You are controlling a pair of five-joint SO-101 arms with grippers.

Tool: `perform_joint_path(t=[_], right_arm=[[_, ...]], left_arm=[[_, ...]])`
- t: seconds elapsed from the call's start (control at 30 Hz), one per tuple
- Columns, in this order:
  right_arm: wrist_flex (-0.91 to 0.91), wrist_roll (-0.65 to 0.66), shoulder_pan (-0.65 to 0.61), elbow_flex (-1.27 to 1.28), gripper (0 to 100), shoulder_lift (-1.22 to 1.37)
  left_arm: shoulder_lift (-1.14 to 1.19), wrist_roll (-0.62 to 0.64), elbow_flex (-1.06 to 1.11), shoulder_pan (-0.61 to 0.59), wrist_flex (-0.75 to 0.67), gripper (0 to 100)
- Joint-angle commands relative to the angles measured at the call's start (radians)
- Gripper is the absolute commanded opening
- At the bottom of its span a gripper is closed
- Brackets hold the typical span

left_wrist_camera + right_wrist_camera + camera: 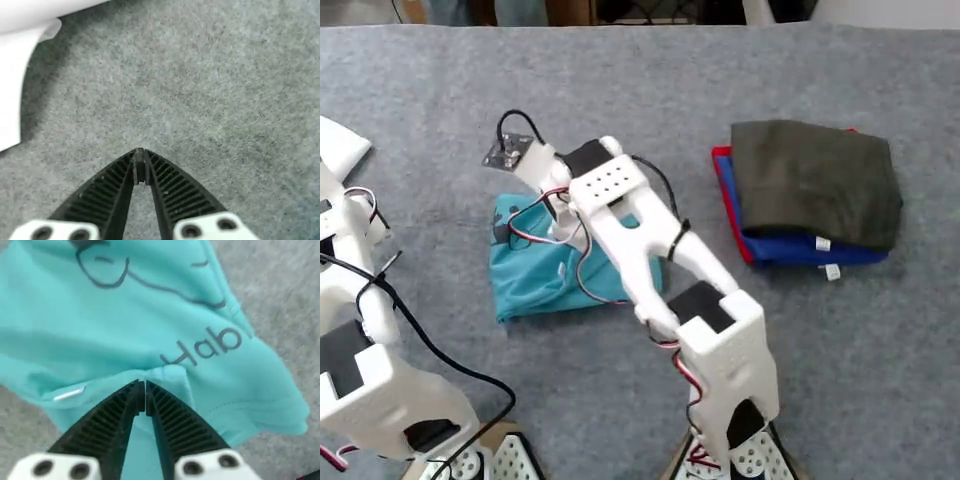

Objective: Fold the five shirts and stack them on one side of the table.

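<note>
A teal shirt lies partly folded on the grey table, left of centre. My right gripper is down on its upper part. In the right wrist view the right gripper is shut with nothing in it, at a bunched fold of the teal shirt beside its printed letters. At the right lies a stack of folded shirts: a dark olive one on top, a blue one under it, a red edge at the bottom. My left gripper is shut with nothing in it, above bare table.
A white object sits at the table's left edge, and shows in the left wrist view as a white sheet. The left arm stands at the front left. Cables trail beside it.
</note>
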Motion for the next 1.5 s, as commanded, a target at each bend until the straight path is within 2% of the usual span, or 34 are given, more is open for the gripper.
perform_joint_path(t=[0.0,0.07,0.17,0.27,0.37,0.57,0.7,0.87,1.27,1.47], right_arm=[[0.063,0.008,0.012,-0.004,1.5,-0.01],[0.124,0.012,0.034,-0.012,1.5,-0.013],[0.23,0.117,0.075,-0.024,1.5,-0.018],[0.241,0.173,0.103,-0.096,1.5,-0.012],[0.129,0.175,0.087,-0.171,1.5,-0.01],[-0.29,0.175,0.04,-0.125,1.5,0.018],[-0.338,0.175,-0.005,-0.111,1.5,0.085],[-0.281,0.173,-0.014,-0.116,1.5,0.13],[0.069,0.173,0.08,-0.15,1.5,0.13],[0.11,0.176,0.107,-0.231,1.5,0.13]], left_arm=[[-0.008,0.008,-0.048,0.013,-0.015,3],[-0.008,0.008,-0.047,0.013,-0.015,3],[-0.008,0.008,-0.047,0.013,-0.015,3],[-0.008,0.008,-0.047,0.013,-0.015,3],[-0.008,0.008,-0.047,0.013,-0.015,3],[-0.008,0.008,-0.045,0.015,-0.015,3],[-0.008,0.008,-0.045,0.013,-0.015,3],[-0.008,0.008,-0.048,0.012,-0.015,3],[-0.008,0.008,-0.05,0.012,-0.015,3],[-0.008,0.008,-0.05,0.013,-0.015,3]])
